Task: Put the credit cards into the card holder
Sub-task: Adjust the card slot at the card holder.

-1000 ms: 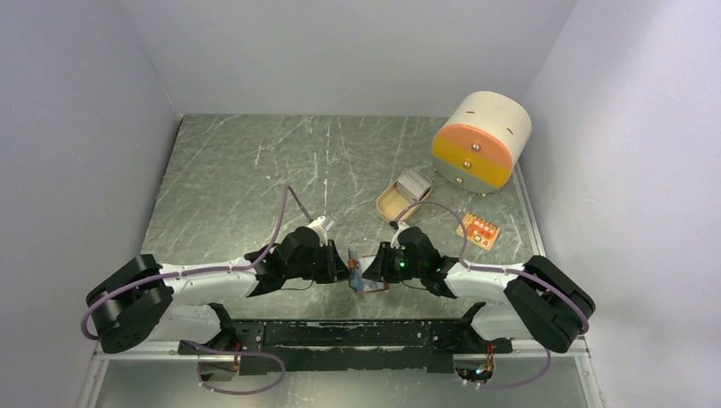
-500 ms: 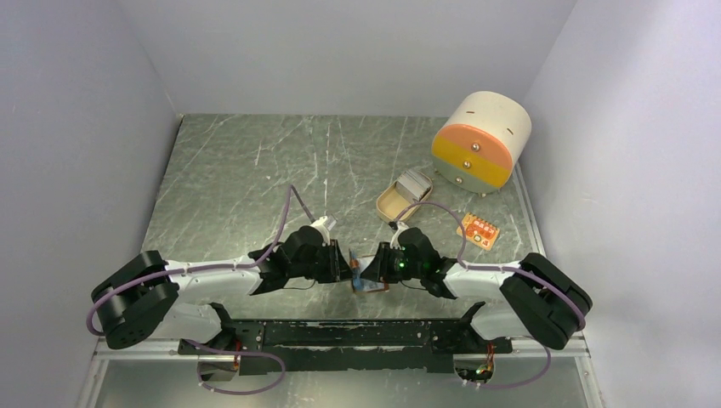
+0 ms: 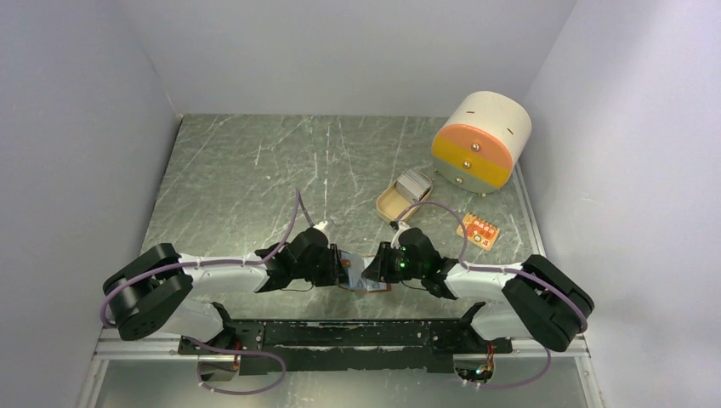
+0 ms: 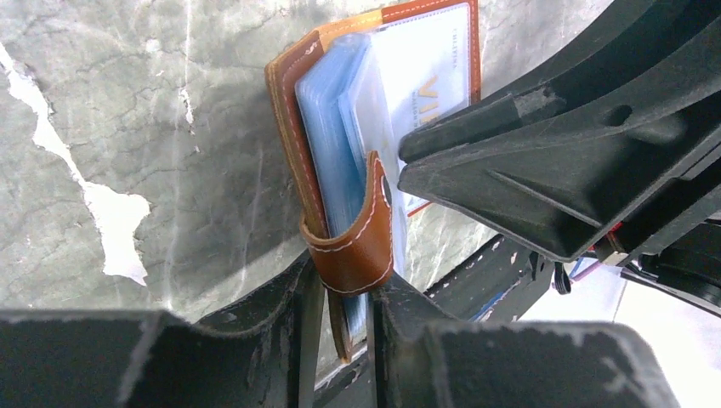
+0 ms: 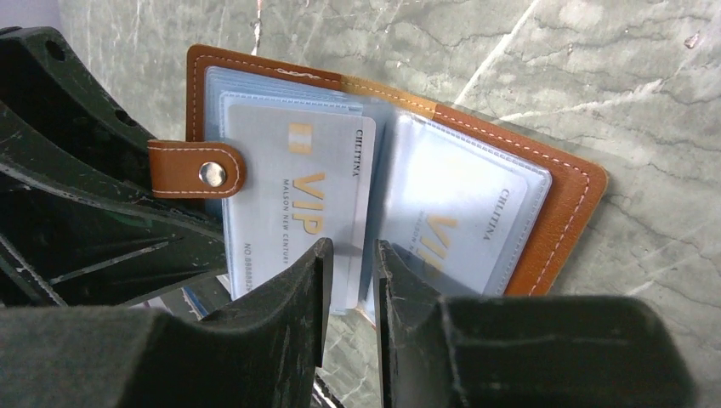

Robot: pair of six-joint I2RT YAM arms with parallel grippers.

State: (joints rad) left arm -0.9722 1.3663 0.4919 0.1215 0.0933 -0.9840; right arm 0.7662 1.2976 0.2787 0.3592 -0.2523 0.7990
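The brown card holder (image 5: pixel 561 212) lies open on the table between both grippers, also seen from above (image 3: pixel 360 279). Its blue sleeves hold a pale VIP credit card (image 5: pixel 289 204) on the left and another (image 5: pixel 459 221) on the right. My left gripper (image 4: pixel 344 297) is slightly open around the cover edge under the snap strap (image 4: pixel 353 246). My right gripper (image 5: pixel 350 263) stands over the left card's lower right edge, jaws a narrow gap apart; a grip does not show. More pale cards (image 3: pixel 415 181) sit stacked in a tan dish (image 3: pixel 391 205).
A cream-and-orange drum box (image 3: pixel 480 140) stands at the back right. A small orange flat piece (image 3: pixel 479 229) lies behind the right arm. The black base rail (image 3: pixel 357 333) runs just in front of the card holder at the near edge.
My left arm has shifted to the right, lowering its gripper at the card holder. The holder now lies a little flatter. The right arm has hardly moved.
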